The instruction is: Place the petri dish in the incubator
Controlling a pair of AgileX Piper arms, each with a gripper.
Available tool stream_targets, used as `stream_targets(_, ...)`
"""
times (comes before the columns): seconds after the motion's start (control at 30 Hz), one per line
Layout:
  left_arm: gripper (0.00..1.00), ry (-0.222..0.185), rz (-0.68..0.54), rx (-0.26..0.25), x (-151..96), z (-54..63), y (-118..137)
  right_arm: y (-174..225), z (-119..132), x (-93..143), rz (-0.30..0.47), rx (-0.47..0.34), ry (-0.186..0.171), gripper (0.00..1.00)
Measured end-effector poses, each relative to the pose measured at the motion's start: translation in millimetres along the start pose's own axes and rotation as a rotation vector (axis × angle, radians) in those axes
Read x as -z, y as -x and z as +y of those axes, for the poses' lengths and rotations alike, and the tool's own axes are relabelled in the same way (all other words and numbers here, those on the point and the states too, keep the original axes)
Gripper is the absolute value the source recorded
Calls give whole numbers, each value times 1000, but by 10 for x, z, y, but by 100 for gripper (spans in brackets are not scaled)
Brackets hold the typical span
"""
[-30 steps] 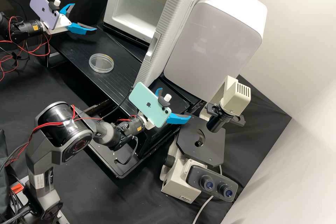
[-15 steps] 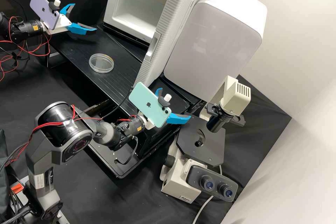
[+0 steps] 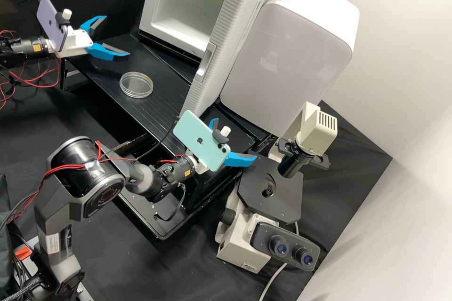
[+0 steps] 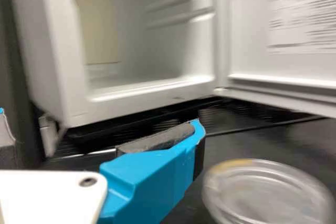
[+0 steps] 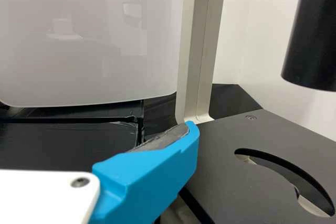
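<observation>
The approach is judged to be in hand. The petri dish point(image 3: 136, 84) is seen ungrasped near the black bench's point(image 3: 155, 108) left edge, before the open incubator point(image 3: 188, 9). The left gripper point(image 3: 115, 35), fingers spread, is held over the far left corner and must be lowered around the rim. The right gripper point(image 3: 235, 140), likewise spread, is held beside a microscope point(image 3: 270, 240). Black cloth point(image 3: 141, 263) is laid beneath, and a white wall point(image 3: 405, 56) stands to the right.

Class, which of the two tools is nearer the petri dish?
The left tool, with the purple phone, by the incubator; the right tool hangs at the microscope.

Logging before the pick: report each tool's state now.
Left tool: open, empty, near the petri dish.
Right tool: open, empty, by the microscope stage.
</observation>
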Motion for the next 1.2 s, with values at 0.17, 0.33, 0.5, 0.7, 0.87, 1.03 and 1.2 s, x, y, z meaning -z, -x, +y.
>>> stream_targets(0.17, 100, -23, -72, 17, -201, -80, 134, 0, 0, 0, 0, 0, 0, 100)
stream_targets(0.33, 100, -38, -120, 53, -311, -166, 223, 0, 0, 0, 0, 0, 0, 100)
stream_targets(0.5, 100, -31, -101, 61, -339, -197, 250, 0, 0, 0, 0, 0, 0, 100)
stream_targets(0.7, 100, -12, -43, 100, -352, -287, 214, 0, 0, 0, 0, 0, 0, 100)
stream_targets(0.87, 100, 0, -38, 118, -400, -314, 100, 0, 0, 0, 0, 0, 0, 100)
stream_targets(1.03, 100, 5, -62, 136, -493, -340, 51, 0, 0, 0, 0, 0, 0, 100)
stream_targets(1.2, 100, -1, -76, 184, -533, -388, 66, 0, 0, 0, 0, 0, 0, 100)
